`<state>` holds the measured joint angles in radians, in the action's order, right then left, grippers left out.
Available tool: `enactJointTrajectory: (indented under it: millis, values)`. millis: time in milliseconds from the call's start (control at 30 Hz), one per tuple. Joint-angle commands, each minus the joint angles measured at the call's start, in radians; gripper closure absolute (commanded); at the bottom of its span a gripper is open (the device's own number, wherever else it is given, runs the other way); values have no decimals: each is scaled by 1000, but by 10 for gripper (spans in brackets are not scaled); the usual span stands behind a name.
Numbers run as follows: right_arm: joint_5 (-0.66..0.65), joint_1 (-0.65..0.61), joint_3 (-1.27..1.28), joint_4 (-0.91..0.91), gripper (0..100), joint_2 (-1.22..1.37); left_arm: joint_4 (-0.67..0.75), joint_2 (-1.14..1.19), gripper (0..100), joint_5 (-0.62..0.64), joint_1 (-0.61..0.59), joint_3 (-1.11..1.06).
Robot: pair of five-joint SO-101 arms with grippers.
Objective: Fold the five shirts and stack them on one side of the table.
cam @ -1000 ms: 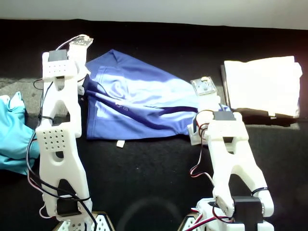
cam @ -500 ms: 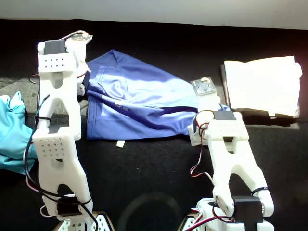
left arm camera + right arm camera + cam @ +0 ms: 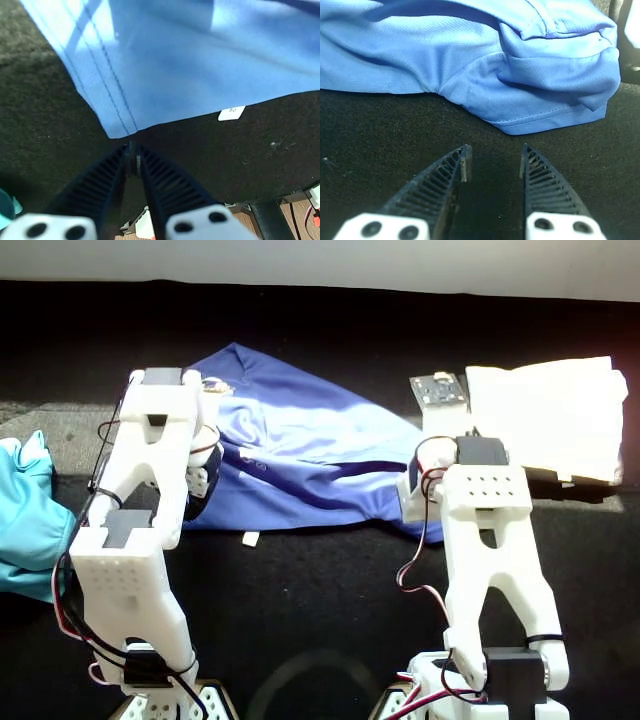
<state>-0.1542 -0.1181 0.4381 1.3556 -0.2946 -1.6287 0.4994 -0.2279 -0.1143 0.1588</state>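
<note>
Noting blue shirt centre, my left arm covered its left edge; teal shirt far left, white folded shirt upper right. Left gripper closed, empty; right gripper parted, empty.

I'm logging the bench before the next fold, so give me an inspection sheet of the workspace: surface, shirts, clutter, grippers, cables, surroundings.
Surface: black table, matte, fabric-like.
Job's things: blue shirt spread unfolded mid-table; teal shirt bunched at the table edge beside the left arm; white shirt folded beside the right arm, on a dark layer.
Clutter: small white tag by the blue shirt's near hem; attachment unclear.
Grippers: left gripper shut, empty, just off the blue shirt's corner; right gripper open, empty, just short of its bunched end.
Cables: wires run along both arms.
Surroundings: pale strip beyond the table's far edge.
</note>
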Motion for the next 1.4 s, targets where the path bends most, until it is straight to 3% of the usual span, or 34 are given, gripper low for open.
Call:
enactJointTrajectory:
  millis: [0,200,300,900,1167,1367]
  values:
    - [6,27,-45,8,827,-15,74,-64,904,3,4,-54]
    - [5,79,-45,7,827,-15,321,-64,871,2,-30,-147]
    - [5,88,-45,7,827,-15,377,-64,871,6,-39,-145]
    - [5,90,-45,5,827,-15,186,-102,867,-48,-41,-119]
    - [5,85,-45,1,827,-15,180,-163,866,-14,-102,-119]
    - [5,84,-51,1,827,-15,212,-50,866,0,-102,-113]
